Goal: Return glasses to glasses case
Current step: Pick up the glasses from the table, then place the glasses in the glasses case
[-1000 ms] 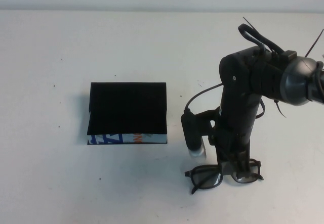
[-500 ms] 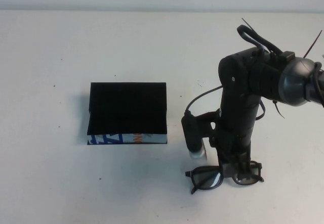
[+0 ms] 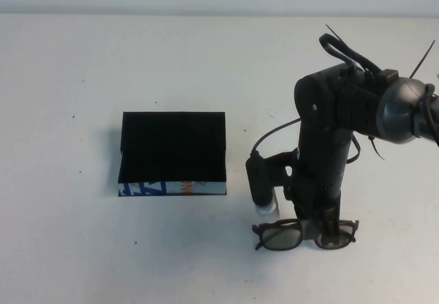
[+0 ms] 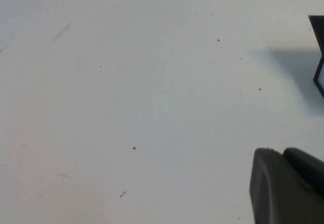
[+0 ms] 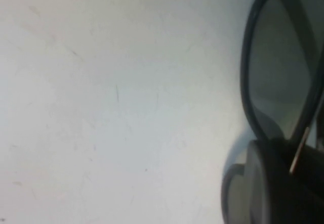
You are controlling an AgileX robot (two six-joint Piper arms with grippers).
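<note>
High view: my right gripper [image 3: 315, 230] pinches the glasses [image 3: 304, 235] at the bridge, near the table's [image 3: 82, 249] front edge, right of the case [image 3: 172, 153]. Their long axis runs left to right, both lenses showing. The case sits well apart to the left, printed edge nearest me, with bare table between. My left gripper [image 4: 288, 186] shows only in its wrist view, away from the case, its fingers closed.

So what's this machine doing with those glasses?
The right gripper is down on the glasses, at the bridge between the lenses, near the table's front edge. The open case sits apart to their left, with nothing in it. The left gripper is parked off to the side, holding nothing.
</note>
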